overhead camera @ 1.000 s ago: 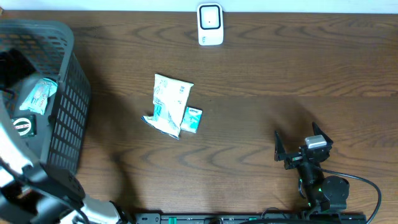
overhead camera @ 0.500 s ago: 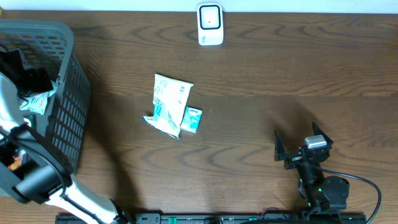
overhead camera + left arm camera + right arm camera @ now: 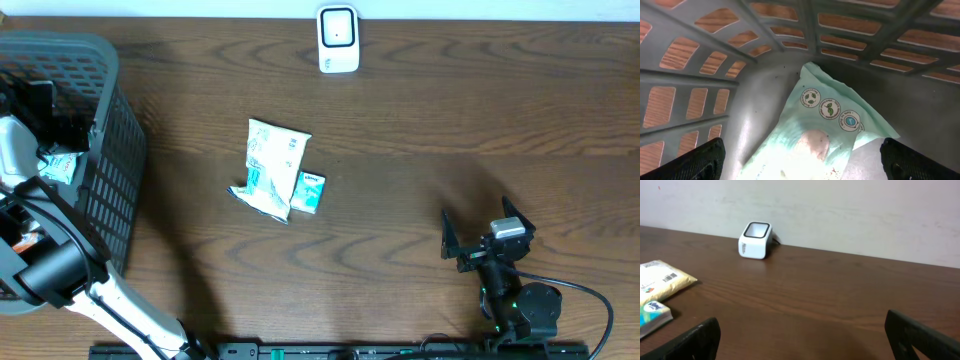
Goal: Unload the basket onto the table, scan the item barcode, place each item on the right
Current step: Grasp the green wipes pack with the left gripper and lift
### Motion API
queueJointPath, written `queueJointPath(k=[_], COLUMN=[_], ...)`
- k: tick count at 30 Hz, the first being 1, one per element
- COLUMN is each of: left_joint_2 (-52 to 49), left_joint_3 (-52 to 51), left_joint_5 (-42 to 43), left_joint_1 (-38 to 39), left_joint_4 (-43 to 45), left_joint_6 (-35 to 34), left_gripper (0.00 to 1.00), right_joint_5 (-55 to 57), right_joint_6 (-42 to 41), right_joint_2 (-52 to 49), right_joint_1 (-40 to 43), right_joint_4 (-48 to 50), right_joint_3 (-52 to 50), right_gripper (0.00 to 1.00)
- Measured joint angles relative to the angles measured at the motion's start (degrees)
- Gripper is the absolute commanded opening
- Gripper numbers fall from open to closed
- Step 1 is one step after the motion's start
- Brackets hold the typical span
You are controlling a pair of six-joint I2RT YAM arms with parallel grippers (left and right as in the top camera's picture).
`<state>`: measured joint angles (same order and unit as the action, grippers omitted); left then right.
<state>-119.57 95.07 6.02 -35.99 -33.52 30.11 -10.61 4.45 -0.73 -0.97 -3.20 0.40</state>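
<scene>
Inside the basket point(image 3: 110, 180), the left end effector point(image 3: 802, 162) hangs released above a green packet point(image 3: 830, 115); the right end effector point(image 3: 482, 238) is likewise released.

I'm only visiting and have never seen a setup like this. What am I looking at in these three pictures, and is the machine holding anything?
These are two robot arms at a wooden table. One picture looks down from above. The other two come from small cameras, one on each arm's wrist. The left arm reaches into a grey basket, with its jaws open above a pale green packet. The right arm sits near the front edge, jaws open, facing a white scanner at the far edge. In the middle of the table lie a white pouch and a small blue-and-white packet, touching each other. Nothing is held.
</scene>
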Motion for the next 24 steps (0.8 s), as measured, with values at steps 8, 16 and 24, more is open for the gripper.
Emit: queueJointPath(k=[8, 16, 24], left_joint_2=[-3.2, -4.9, -4.9], left_joint_3=[0.0, 0.0, 0.0], left_joint_5=[0.0, 0.2, 0.0], left_joint_1=[0.0, 0.0, 0.0], left_joint_4=[-0.1, -0.3, -1.4], left_joint_6=[0.2, 0.2, 1.3], left_gripper=[0.98, 0.65, 0.36], right_joint_5=[0.0, 0.0, 0.0], right_joint_6=[0.0, 0.0, 0.0], right_joint_2=[0.0, 0.0, 0.0], right_joint_1=[0.0, 0.0, 0.0], right_joint_4=[0.0, 0.0, 0.0], right_joint_3=[0.0, 0.0, 0.0], right_gripper=[0.99, 0.99, 0.99])
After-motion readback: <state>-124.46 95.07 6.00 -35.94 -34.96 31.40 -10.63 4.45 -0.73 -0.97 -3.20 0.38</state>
